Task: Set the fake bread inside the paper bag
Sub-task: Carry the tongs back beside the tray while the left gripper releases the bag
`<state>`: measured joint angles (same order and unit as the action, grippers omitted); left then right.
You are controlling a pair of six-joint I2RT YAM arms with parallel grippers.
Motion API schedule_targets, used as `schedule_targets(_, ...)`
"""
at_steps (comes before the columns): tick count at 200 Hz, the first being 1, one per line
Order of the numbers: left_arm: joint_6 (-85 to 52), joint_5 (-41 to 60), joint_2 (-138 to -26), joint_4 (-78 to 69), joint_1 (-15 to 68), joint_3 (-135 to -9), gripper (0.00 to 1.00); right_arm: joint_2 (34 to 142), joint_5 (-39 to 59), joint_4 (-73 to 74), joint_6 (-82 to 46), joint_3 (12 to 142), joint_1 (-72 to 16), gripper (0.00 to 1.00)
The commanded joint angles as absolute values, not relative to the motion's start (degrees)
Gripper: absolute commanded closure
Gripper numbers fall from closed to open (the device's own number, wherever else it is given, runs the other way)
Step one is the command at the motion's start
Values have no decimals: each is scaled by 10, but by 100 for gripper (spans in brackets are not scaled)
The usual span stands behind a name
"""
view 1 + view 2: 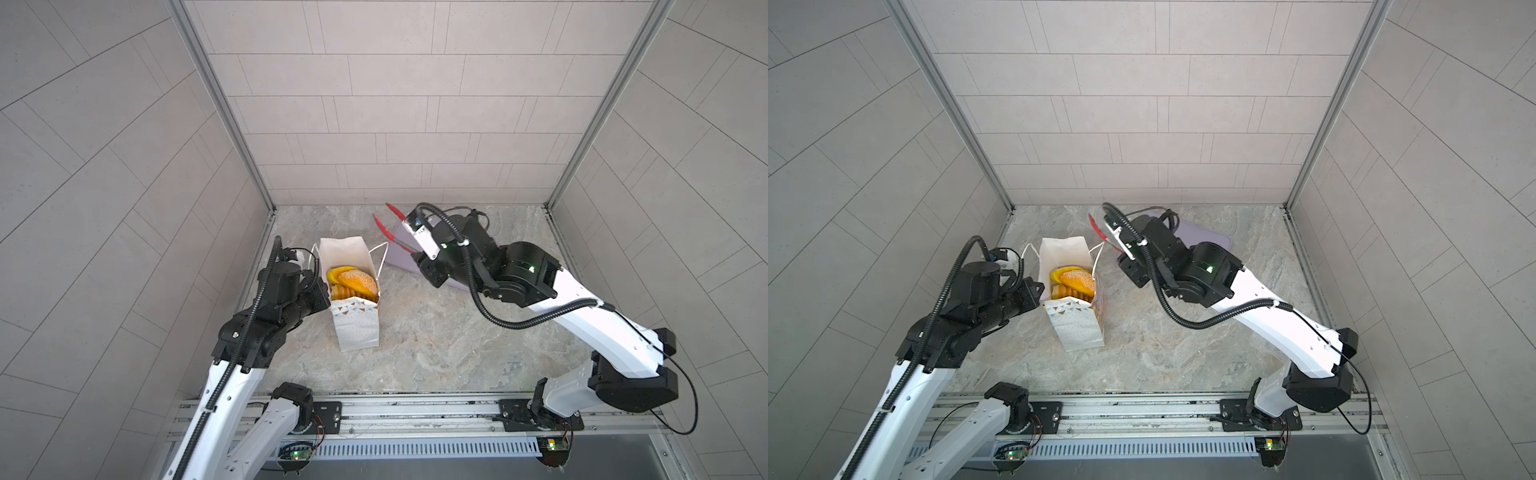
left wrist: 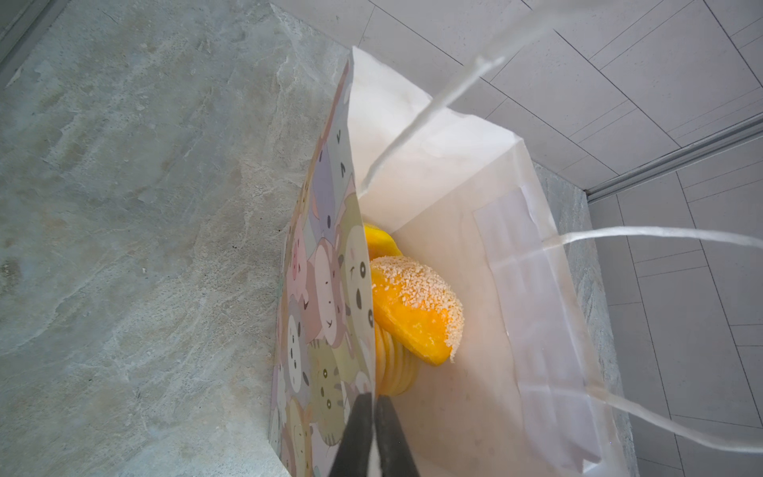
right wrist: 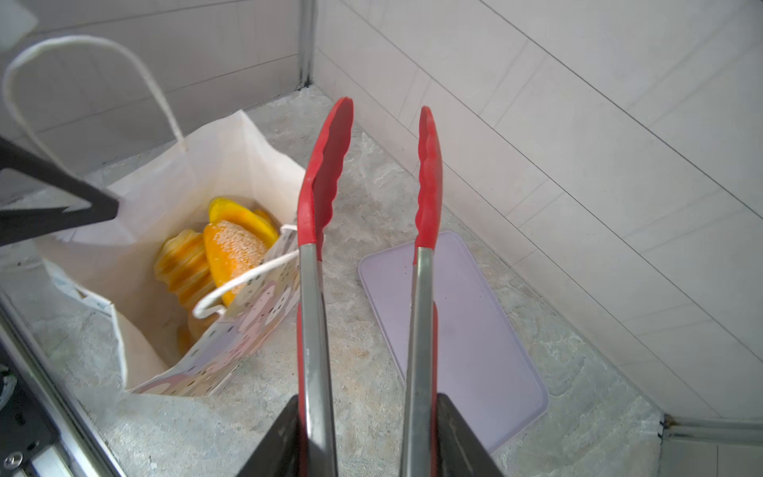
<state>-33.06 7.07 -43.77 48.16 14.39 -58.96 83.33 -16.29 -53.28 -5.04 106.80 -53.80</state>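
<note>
Your fake bread (image 1: 354, 281) sits piled inside the upright paper bag (image 1: 358, 332), light and squashy by the look, best taken across the middle; left gripper (image 2: 374, 402) jaws pinch the bag's rim, right gripper (image 3: 369, 433) jaws clamp the empty, spread tongs (image 3: 326, 177).

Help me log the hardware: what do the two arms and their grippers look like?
The left arm and right arm have white shell links, black joint housings and a black ribbed cable hose each. Small green lights glow on the right arm's joints. The left gripper and right gripper have plain black, tapering fingers.
</note>
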Motion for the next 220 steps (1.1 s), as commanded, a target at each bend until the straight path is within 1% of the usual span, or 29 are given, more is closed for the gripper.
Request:
schedule_targets(1, -311, 59, -441, 440, 146, -588, 93, 775, -129, -497, -107, 1032, -457, 53)
schedule_targets(22, -305, 60, -441, 436, 145, -593, 92, 737, -85, -482, -143, 970, -364, 54)
schedule_targets(36, -303, 63, -441, 438, 145, -597, 91, 712, -78, -474, -159, 921, -309, 54)
schedule_targets(61, -301, 60, -439, 451, 144, -600, 77, 674, -49, -453, -180, 826, -220, 53)
schedule_targets(83, -299, 54, -427, 468, 145, -607, 63, 653, -11, -424, -197, 736, -149, 54)
schedule_targets(110, -289, 48, -422, 501, 144, -626, 33, 643, 12, -387, -215, 644, -92, 54)
schedule_targets(128, -280, 35, -417, 527, 144, -641, 18, 640, 15, -365, -226, 600, -69, 54)
schedule_targets(130, -279, 34, -415, 530, 144, -643, 14, 640, 15, -363, -228, 595, -68, 54)
schedule_targets(131, -278, 33, -415, 531, 144, -644, 8, 640, 16, -362, -229, 593, -67, 54)
schedule_targets(132, -278, 32, -414, 532, 144, -646, 4, 639, 16, -360, -229, 591, -66, 54)
schedule_targets(135, -277, 30, -413, 537, 144, -648, 0, 639, 16, -356, -230, 585, -62, 54)
schedule_targets(199, -246, -47, -401, 619, 144, -741, 0, 680, 4, -309, -244, 504, -15, 52)
schedule_targets(220, -237, -101, -421, 644, 145, -771, 0, 709, 6, -299, -252, 493, -5, 51)
